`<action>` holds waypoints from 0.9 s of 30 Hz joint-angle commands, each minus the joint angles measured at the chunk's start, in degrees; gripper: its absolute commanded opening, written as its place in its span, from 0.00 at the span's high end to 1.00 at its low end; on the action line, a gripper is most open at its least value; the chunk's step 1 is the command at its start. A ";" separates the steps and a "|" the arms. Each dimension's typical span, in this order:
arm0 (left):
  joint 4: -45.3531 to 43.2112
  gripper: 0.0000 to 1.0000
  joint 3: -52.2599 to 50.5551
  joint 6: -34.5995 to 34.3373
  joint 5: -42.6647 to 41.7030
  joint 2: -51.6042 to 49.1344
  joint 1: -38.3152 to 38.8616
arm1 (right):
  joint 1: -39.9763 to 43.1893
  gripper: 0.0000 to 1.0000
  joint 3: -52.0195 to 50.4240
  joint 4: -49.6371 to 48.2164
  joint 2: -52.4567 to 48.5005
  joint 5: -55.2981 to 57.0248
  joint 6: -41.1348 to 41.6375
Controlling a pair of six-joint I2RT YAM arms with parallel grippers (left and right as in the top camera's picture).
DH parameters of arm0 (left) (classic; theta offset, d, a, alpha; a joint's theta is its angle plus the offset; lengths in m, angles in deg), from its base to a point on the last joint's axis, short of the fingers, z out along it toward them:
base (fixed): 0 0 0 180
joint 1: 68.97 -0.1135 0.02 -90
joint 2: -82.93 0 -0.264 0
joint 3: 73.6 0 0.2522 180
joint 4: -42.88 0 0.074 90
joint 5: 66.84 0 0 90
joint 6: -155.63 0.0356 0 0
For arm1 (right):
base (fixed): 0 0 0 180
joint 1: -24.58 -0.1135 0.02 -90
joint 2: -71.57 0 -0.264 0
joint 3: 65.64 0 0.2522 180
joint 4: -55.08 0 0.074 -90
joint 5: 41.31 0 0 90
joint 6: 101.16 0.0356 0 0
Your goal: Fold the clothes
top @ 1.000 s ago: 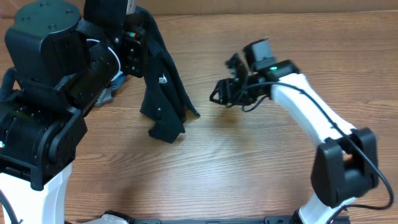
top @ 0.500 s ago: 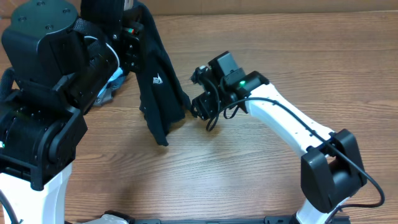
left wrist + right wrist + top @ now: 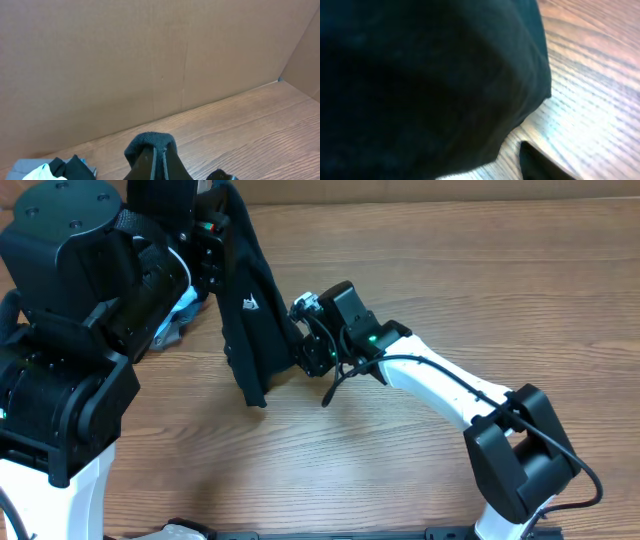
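While the shirt hangs, the right arm arrives at its edge

Item: the clothes (image 3: pixel 250 330), one dark navy T-shirt, white logo (image 3: pixel 249 304) facing outward. Location: suspended at the left rear of the surface (image 3: pixel 420 470). The bunched top is caught in the left gripper (image 3: pixel 156 164), which is pinched together on the fabric. The lowest corner seems just to brush the wood (hard to be sure from above).

Item: right gripper (image 3: pixel 303 348). Change noted: a second ago it stood well apart to the right; it has since swung across and now sits against the shirt's right-hand edge. Its wrist view is filled with dark cloth, with one fingertip (image 3: pixel 545 162) showing below. The jaws are narrowing, but I cannot tell whether they have the cloth clamped.

Item: grey garment (image 3: pixel 172 332), behind the left arm, untouched.

Reading: a second hold is being sought, probably so the shirt can be spread flat. Folding proper has not yet begun.
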 commanded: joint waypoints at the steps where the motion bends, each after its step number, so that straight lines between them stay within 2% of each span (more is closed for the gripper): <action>1: -0.59 0.96 2.12 1.11 0.79 1.09 0.22 | -0.09 0.71 -0.57 0.39 -0.26 3.80 1.88; 5: -0.63 0.96 2.69 1.14 0.83 1.18 0.22 | 0.76 0.95 -0.55 1.18 -0.24 8.81 1.88; 13: 0.00 0.96 3.10 1.36 1.44 1.22 0.22 | 5.95 0.96 1.81 8.96 5.09 9.29 5.03; 20: 3.58 0.96 3.10 2.95 4.31 1.22 0.20 | 15.12 0.96 2.82 15.89 23.02 10.49 10.73; 24: 7.50 0.96 3.10 3.72 9.94 1.22 0.11 | 21.24 0.96 5.11 20.76 34.12 10.36 10.62; 27: 8.79 0.96 3.10 3.72 9.11 1.22 0.11 | 25.70 0.96 7.67 23.54 41.27 10.36 10.64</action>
